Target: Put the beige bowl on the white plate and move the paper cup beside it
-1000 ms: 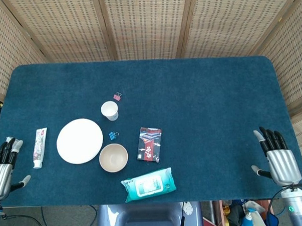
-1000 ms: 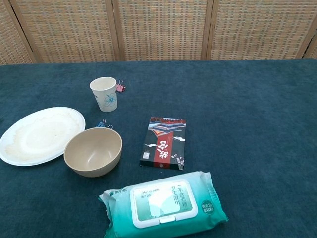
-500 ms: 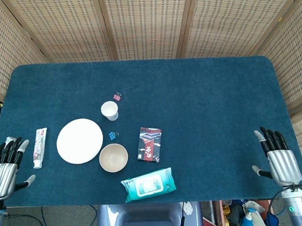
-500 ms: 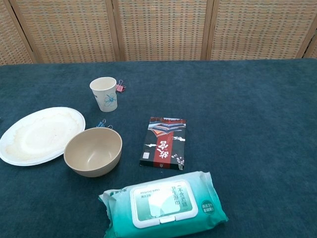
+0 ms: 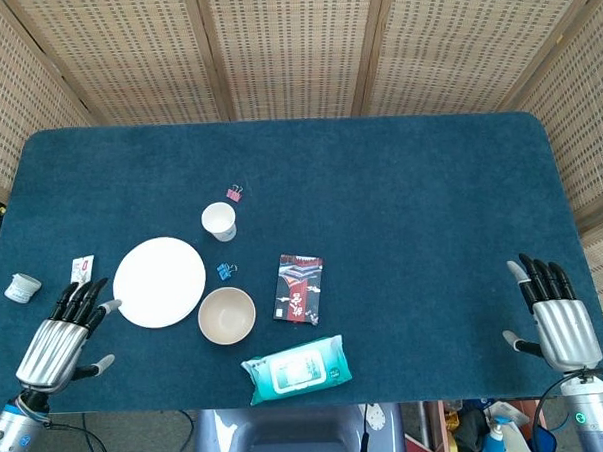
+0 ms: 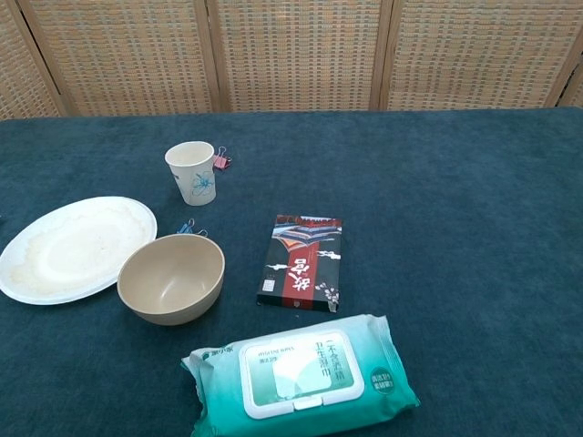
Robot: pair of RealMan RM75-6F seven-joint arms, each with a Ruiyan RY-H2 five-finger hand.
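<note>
Left hand (image 5: 64, 331) hovers flat near the plate (image 5: 159, 282), fingers spread, empty. Right hand (image 5: 552, 310) hovers open-fingered, empty, at the table's (image 5: 400, 182) right edge.

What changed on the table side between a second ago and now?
The left hand moved in over the table toward the white plate, now covering most of the toothpaste tube; it holds nothing. Right hand, beige bowl and paper cup stayed put.

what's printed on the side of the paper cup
A light blue flower on the white paper cup, clearest in the chest view.
</note>
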